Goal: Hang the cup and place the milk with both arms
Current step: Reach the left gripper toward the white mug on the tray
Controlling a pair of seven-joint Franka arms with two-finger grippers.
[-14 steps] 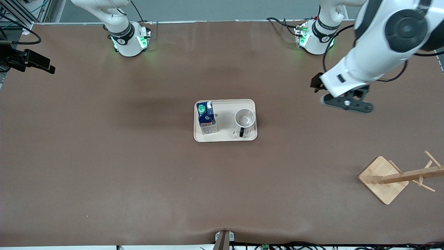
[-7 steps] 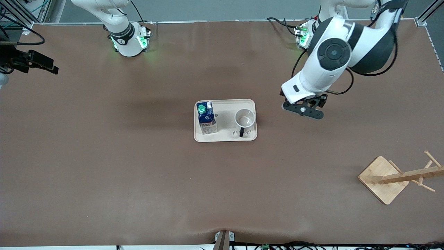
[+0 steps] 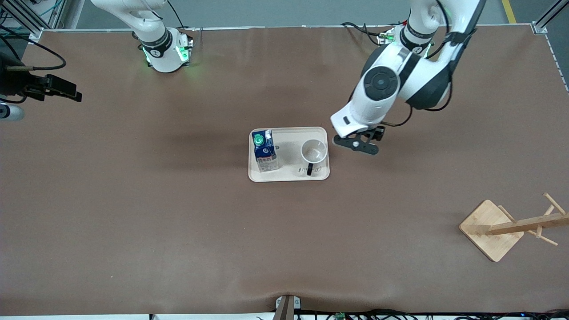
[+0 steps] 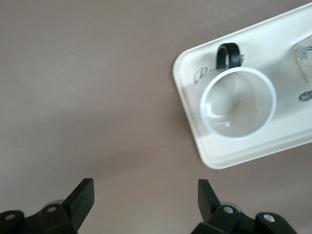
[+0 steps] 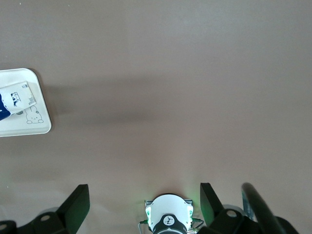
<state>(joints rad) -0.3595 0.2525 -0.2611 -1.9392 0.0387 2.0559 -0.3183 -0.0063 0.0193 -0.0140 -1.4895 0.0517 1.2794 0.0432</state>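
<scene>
The white cup [image 3: 314,152] stands upright on a cream tray [image 3: 289,177] at the table's middle, its black handle [image 3: 309,169] toward the front camera. The milk [image 3: 264,151] stands on the same tray, toward the right arm's end. My left gripper [image 3: 355,145] hovers open and empty over the bare table just beside the tray's edge by the cup. In the left wrist view the cup [image 4: 238,103] and tray [image 4: 192,114] lie off to one side of the open gripper [image 4: 145,197]. My right gripper [image 3: 62,89] waits open at the right arm's end; in the right wrist view it [image 5: 144,200] is empty.
A wooden mug rack [image 3: 506,226] with pegs stands near the front camera at the left arm's end. The right arm's green-lit base [image 5: 168,219], the tray's corner [image 5: 36,127] and the milk [image 5: 14,100] show in the right wrist view.
My left arm has swung in from the left arm's end of the table to the tray's edge beside the cup. The right gripper has shifted slightly. Cup and milk have not moved.
</scene>
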